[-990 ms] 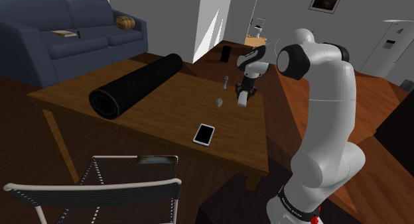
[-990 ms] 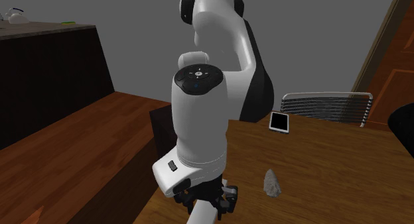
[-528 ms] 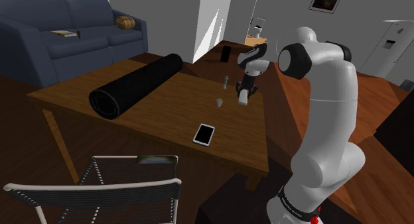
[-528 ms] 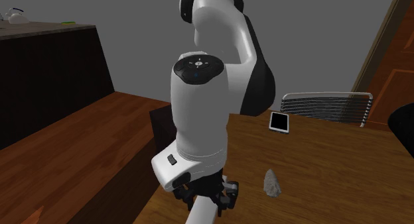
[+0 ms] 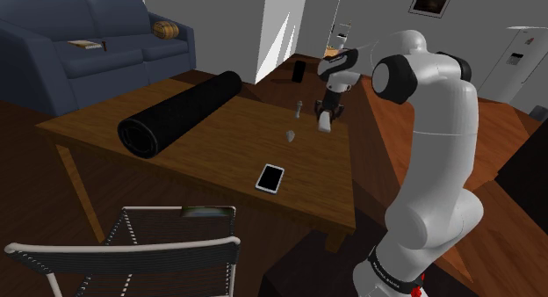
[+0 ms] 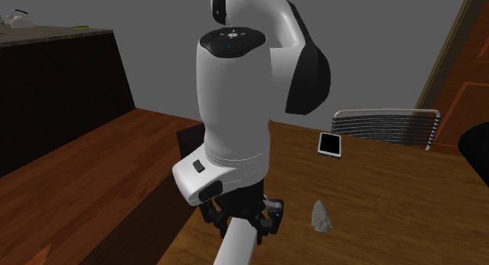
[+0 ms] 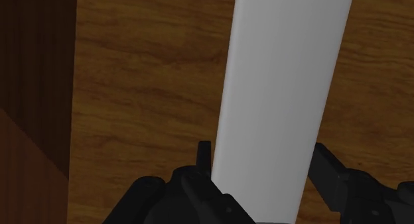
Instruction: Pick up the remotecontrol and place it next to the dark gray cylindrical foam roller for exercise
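Observation:
The remote control (image 7: 278, 90) is a long, plain pale-grey bar, and my gripper (image 7: 264, 164) is shut on its near end, one black finger (image 7: 204, 156) on each long side. In the shoulder view the gripper (image 5: 327, 118) hangs over the far right part of the wooden table (image 5: 219, 159), the remote (image 5: 325, 125) roughly level, a little above the wood. The dark foam roller (image 5: 180, 111) lies across the table's left half, well apart from the gripper. In the second exterior view the remote (image 6: 239, 248) sticks out from the gripper (image 6: 239, 223).
A white-framed phone (image 5: 270, 177) lies near the table's front edge. A small grey lump (image 5: 292, 135) and a little upright object (image 5: 299, 109) sit close to the gripper. A wire chair (image 5: 132, 242) stands in front, a blue sofa (image 5: 79, 49) behind.
The hand has risen a little with the remote in it and drifted towards the far side of the table; the wrist has turned slightly.

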You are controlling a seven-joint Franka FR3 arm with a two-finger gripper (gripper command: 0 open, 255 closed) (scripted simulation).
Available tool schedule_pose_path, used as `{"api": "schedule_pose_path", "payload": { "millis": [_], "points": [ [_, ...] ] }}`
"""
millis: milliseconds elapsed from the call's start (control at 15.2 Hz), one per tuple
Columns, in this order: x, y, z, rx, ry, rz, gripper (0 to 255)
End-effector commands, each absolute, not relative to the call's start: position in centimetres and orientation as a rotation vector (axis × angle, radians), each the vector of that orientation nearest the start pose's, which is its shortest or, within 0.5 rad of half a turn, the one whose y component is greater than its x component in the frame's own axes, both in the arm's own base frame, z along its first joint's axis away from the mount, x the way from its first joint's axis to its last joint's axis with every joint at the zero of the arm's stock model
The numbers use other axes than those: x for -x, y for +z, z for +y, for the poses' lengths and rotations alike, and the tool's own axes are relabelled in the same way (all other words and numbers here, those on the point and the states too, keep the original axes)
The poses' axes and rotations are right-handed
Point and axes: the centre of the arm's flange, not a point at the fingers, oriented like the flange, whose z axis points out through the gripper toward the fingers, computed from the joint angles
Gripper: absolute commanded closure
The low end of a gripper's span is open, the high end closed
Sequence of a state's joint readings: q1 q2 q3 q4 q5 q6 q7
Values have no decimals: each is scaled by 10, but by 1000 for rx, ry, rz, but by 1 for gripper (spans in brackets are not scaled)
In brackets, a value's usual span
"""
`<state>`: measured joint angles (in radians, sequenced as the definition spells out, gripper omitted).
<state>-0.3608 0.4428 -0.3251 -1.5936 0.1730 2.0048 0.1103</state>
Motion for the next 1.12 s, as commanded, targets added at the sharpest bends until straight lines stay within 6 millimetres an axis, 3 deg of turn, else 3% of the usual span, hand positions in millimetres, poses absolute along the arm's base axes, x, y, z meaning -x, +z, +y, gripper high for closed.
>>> {"api": "schedule_pose_path", "payload": {
  "millis": [0,1056],
  "points": [
    [-544,399,-396,2849,1,1274,255],
    [-544,484,-396,2849,1,1274,255]
  ]
}}
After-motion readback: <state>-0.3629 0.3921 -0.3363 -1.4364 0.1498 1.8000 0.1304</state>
